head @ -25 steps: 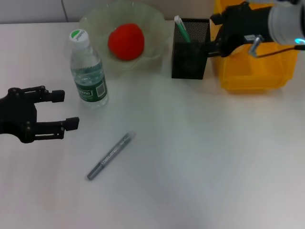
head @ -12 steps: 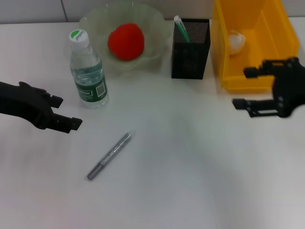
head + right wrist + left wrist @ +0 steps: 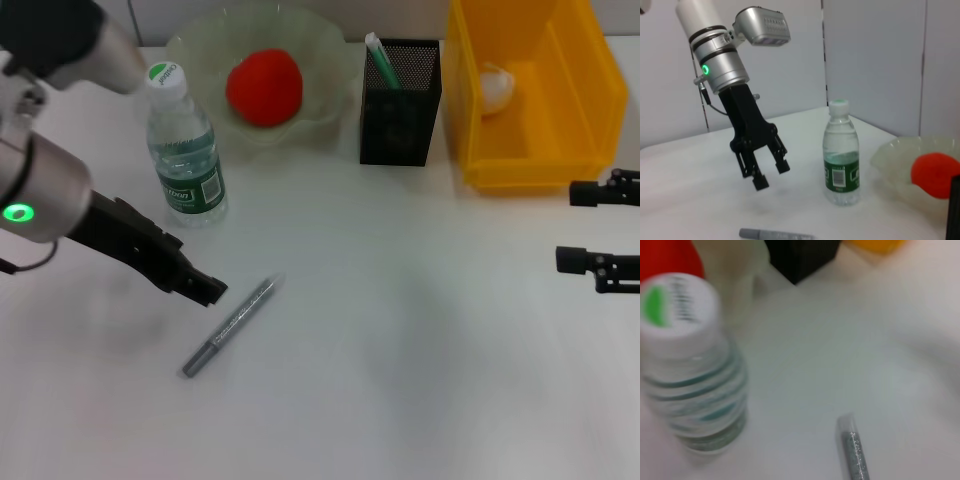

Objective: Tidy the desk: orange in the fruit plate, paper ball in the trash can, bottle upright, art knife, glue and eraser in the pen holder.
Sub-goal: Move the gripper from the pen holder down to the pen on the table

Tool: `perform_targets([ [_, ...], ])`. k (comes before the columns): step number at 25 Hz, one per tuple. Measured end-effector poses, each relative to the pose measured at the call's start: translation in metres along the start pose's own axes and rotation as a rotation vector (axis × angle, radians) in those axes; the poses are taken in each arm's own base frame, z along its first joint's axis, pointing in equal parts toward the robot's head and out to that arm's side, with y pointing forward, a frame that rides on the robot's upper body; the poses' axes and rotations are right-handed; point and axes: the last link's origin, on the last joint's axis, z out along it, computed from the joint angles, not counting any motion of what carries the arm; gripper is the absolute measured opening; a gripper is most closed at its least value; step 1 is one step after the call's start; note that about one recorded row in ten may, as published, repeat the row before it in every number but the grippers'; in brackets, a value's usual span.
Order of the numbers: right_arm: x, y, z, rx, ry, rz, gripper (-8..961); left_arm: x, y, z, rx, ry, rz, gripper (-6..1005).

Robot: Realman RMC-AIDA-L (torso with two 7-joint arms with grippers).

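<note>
From the head view, the left gripper (image 3: 205,289), fingers spread, hovers at ten o'clock of the art knife (image 3: 231,326), a thin stiff light stick on the desk (image 3: 400,350), best pinched mid-shaft; the right gripper (image 3: 575,225) waits spread at three o'clock. The left wrist view shows the upright bottle (image 3: 687,365), its cap print and label unreadable. In the right wrist view the open fingers hang just above the knife.

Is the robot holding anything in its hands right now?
No. The left hand is open above the silver art knife, not touching it. The right hand is open and empty beside the yellow trash can.
</note>
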Motion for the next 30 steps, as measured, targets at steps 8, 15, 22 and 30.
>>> perform_targets([
  [8,0.005,0.004,0.0,-0.017,0.036,0.015,756,0.008,0.024,0.034,0.106,-0.107,0.028,795],
  [15,0.006,0.005,0.002,-0.026,0.051,0.017,756,0.008,0.032,0.053,0.112,-0.159,0.006,795],
  [22,0.006,0.002,0.004,-0.016,0.046,0.017,755,0.01,0.033,0.057,0.117,-0.164,0.005,795],
  [30,0.005,-0.002,0.006,-0.007,0.064,0.016,756,0.016,0.039,0.063,0.119,-0.191,0.046,727],
])
